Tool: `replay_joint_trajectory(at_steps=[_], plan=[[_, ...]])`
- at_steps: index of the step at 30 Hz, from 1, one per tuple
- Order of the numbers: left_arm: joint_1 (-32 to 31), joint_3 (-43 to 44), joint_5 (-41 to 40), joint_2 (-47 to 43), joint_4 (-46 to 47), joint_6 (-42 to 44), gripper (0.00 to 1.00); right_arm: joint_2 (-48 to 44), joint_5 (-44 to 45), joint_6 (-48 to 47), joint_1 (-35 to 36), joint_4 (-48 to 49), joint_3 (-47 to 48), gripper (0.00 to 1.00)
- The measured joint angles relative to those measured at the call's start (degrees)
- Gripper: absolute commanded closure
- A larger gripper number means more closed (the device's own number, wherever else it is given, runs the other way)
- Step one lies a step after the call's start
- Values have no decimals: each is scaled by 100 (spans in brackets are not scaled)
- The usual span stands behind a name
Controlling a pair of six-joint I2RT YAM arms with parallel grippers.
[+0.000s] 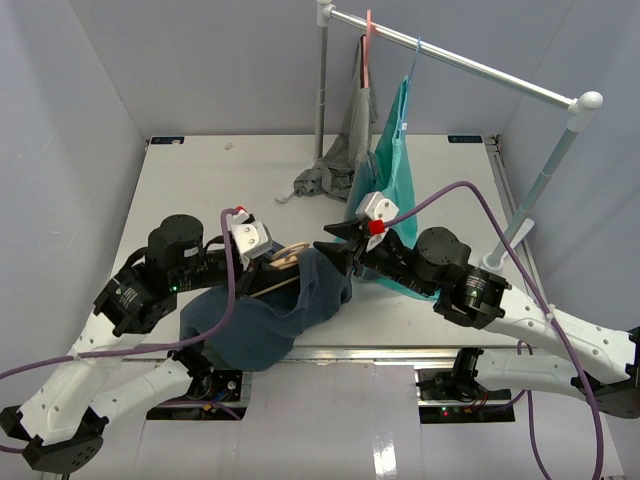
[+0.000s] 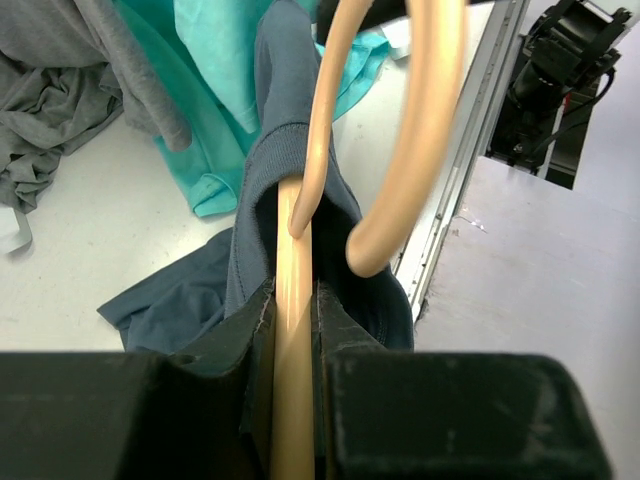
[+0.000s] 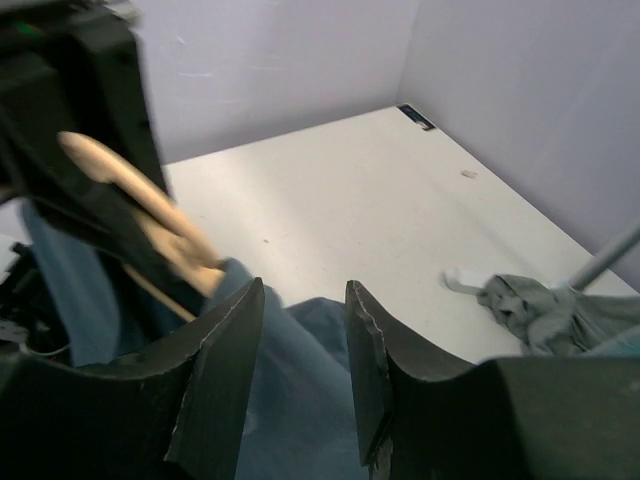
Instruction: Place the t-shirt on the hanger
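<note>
The dark slate-blue t-shirt (image 1: pixel 270 310) hangs draped over the tan hanger (image 1: pixel 283 262), held above the table's near edge. My left gripper (image 1: pixel 268 272) is shut on the hanger's straight bar (image 2: pixel 293 330); its curved hook (image 2: pixel 420 130) rises ahead, and the shirt's neck (image 2: pixel 262 190) wraps the bar. My right gripper (image 1: pixel 335 245) is open and empty, just right of the shirt's top. In the right wrist view its fingers (image 3: pixel 365 350) stand apart above the shirt (image 3: pixel 300 400), with the hanger's end (image 3: pixel 140 200) at left.
A clothes rail (image 1: pixel 460 60) at the back right carries a grey garment (image 1: pixel 350 130) on a pink hanger and a teal-green garment (image 1: pixel 395 170) on a blue hanger. Their lower parts lie on the table. The rail's base (image 1: pixel 500 262) stands right.
</note>
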Motion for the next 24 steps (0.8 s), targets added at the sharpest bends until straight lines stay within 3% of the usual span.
replay_joint_trajectory(at_steps=[6,14,24], plan=[[-2,40,62,-296,-235,39,100,-49,201,-384,-128,-82,-226,57],[-2,432,249,-331,-894,215,100,-211,-909,-1164,-281,-364,-415,62],[-2,1066,338,-385,-1401,496,100,-428,-1955,-1584,-324,-953,65,48]])
